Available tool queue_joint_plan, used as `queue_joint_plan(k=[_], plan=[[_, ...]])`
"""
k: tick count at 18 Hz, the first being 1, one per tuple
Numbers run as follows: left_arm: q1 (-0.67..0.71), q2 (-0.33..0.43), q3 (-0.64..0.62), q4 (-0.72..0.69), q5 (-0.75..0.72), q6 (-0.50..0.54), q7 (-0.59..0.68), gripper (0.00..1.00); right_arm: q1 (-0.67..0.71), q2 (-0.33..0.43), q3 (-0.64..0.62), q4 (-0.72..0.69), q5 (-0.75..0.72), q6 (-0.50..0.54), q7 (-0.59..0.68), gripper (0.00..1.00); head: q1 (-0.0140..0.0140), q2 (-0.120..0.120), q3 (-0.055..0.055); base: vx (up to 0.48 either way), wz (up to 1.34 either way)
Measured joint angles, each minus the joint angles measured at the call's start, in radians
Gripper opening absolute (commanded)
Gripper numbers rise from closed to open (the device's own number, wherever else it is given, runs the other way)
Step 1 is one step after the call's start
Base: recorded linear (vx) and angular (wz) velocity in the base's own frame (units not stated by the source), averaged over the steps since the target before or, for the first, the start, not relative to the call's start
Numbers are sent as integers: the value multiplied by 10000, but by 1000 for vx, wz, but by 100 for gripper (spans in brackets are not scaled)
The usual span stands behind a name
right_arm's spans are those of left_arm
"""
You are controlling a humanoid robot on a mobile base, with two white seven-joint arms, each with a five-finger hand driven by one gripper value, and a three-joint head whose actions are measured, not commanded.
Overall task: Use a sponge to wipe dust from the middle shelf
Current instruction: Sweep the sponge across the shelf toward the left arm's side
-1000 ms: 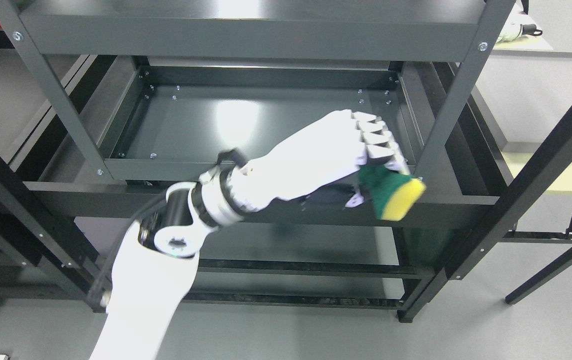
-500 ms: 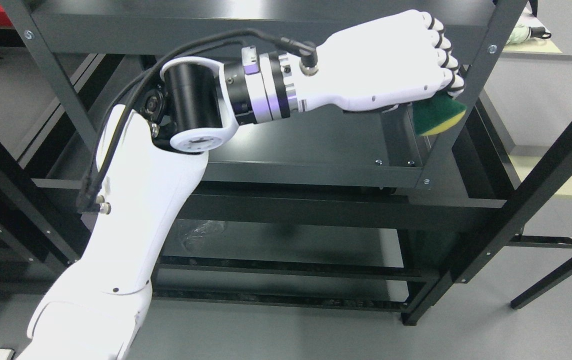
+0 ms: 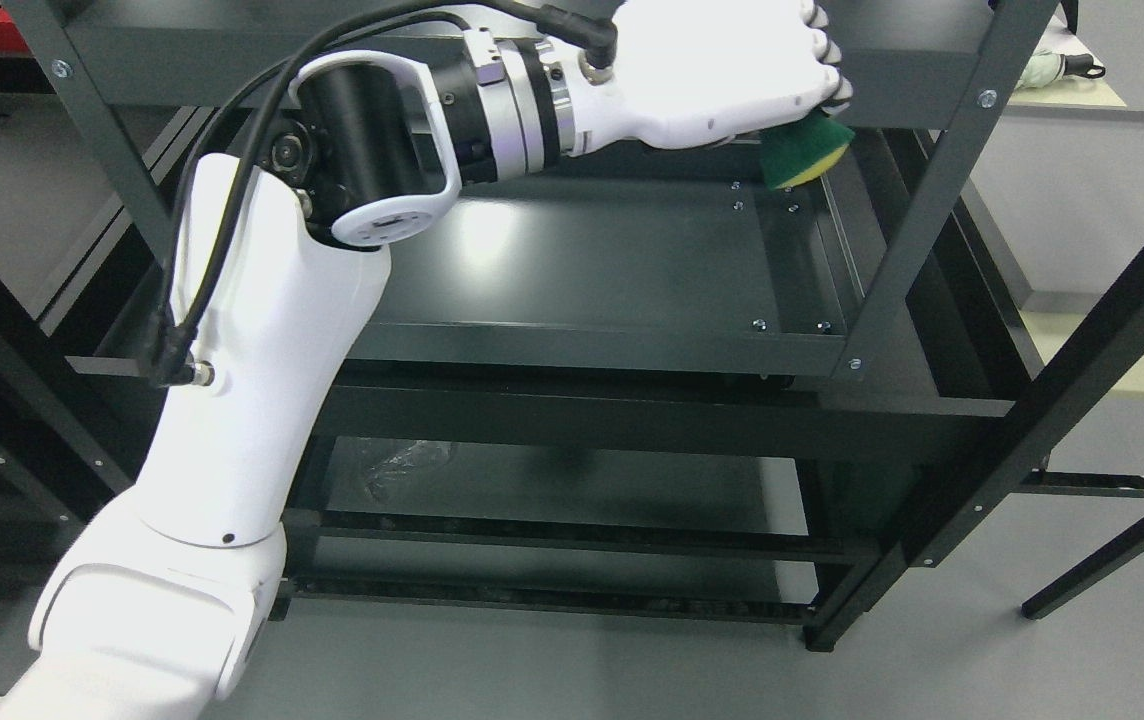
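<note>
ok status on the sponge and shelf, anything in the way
Left hand shut on sponge, at far right of middle shelf. Right hand not in view. Shelf post close beside sponge.

The left hand (image 3: pixel 722 65) is cropped at 12 o'clock, fingertips hidden; most of the sponge (image 3: pixel 800 152) is covered too.

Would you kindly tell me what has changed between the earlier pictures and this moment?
The left hand carried the sponge from the front right edge of the middle shelf up and toward its back right corner, the forearm swinging up with it. The view also shifted slightly after the first picture. The grip on the sponge stayed closed throughout, and the rack itself did not move. The right arm never appears.
</note>
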Motion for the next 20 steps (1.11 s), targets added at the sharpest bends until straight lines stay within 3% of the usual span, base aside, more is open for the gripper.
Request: queue_joint_plan(k=[5,8,13,20], plan=[[342,314,966,-45,1650,0,-3045,0,0,0,0,0,0,-1,0,100,0,-1,0,0,0],[449,672,1475,-142,2861,0,-3968,0,1,0,0,0,0,-1,0,100,0,-1,0,0,0],[553,1733,2085,-244,4571,-1,-4316,0,0,0,0,0,0,-51,0,100,0,-1,0,0,0],[1382,3783,3002,-295,6742,-1,-4384,0,0,0,0,0,0,0,2,100,0,-1,0,0,0]])
